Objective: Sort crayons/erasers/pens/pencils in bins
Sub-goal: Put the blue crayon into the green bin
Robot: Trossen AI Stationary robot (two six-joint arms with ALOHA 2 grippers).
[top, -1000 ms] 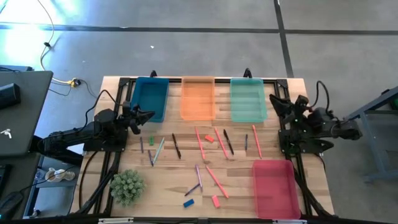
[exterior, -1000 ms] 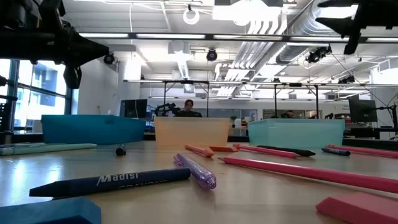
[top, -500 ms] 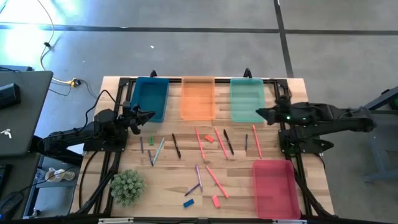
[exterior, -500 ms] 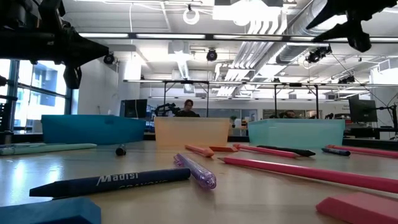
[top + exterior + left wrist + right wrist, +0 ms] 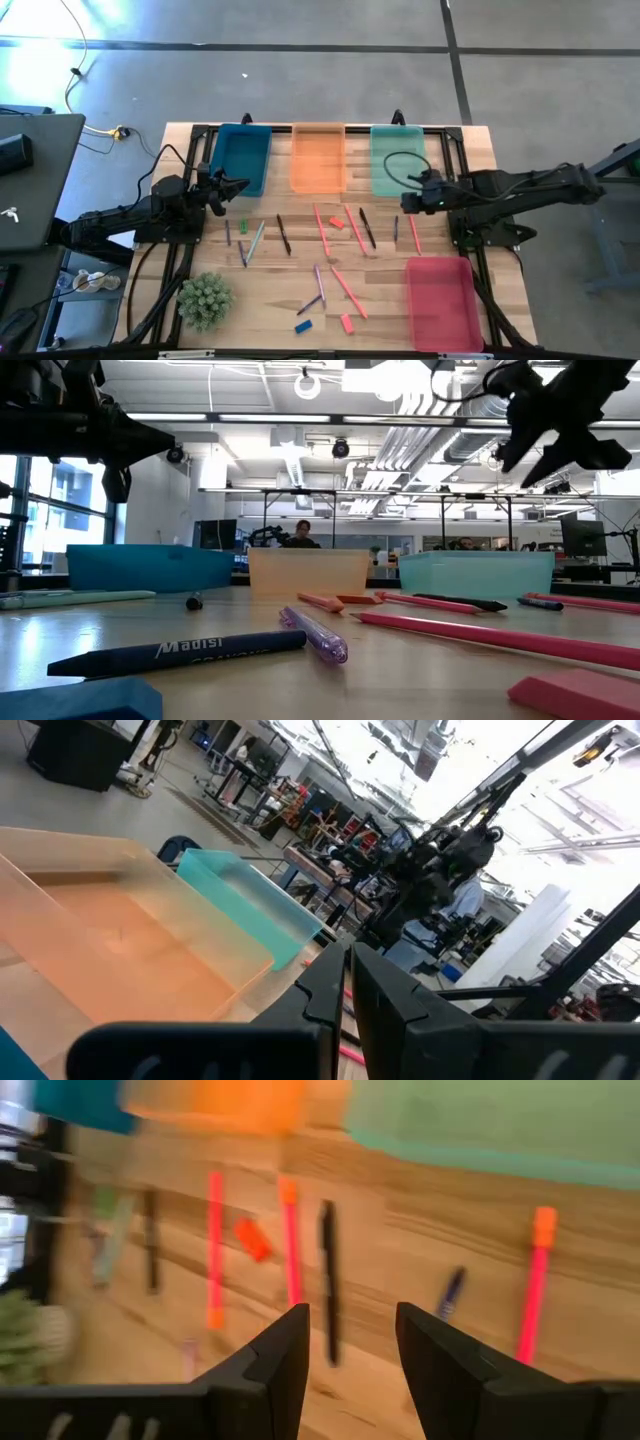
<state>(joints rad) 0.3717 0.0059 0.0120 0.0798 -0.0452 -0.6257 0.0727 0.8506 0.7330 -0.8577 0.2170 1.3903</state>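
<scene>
The right hand [image 5: 407, 198] reaches in over the counter [image 5: 270, 280] from the right edge, its two fingers [image 5: 283, 1355] spread apart and holding nothing; it hangs above the near corner of the teal-green bin [image 5: 398, 160], over the pink sticks and dark pens scattered there. The left hand [image 5: 238, 186] waits at the counter's left side, just beside the blue bin [image 5: 241, 157], its fingers [image 5: 330, 982] pressed together and empty. Three bins stand in a row along the far edge: blue, then the orange bin [image 5: 318, 156], then teal-green, while the pink-red bin [image 5: 441, 303] sits alone at the near right corner. The erasers lie loose on the wood, none in a bin: a green eraser [image 5: 243, 227] near the left hand between two thin sticks, an orange-red eraser [image 5: 336, 222] in the middle below the orange bin, and near the front edge a blue eraser [image 5: 303, 326] with a pink eraser [image 5: 346, 323] close to its right. Long pink pencils [image 5: 348, 291], a purple pen [image 5: 319, 284] and other thin sticks lie spread across the middle. A small green plant [image 5: 205, 300] stands at the near left. In the low view a dark crayon [image 5: 178, 652] lies behind the blue eraser, with the purple pen just behind it.
</scene>
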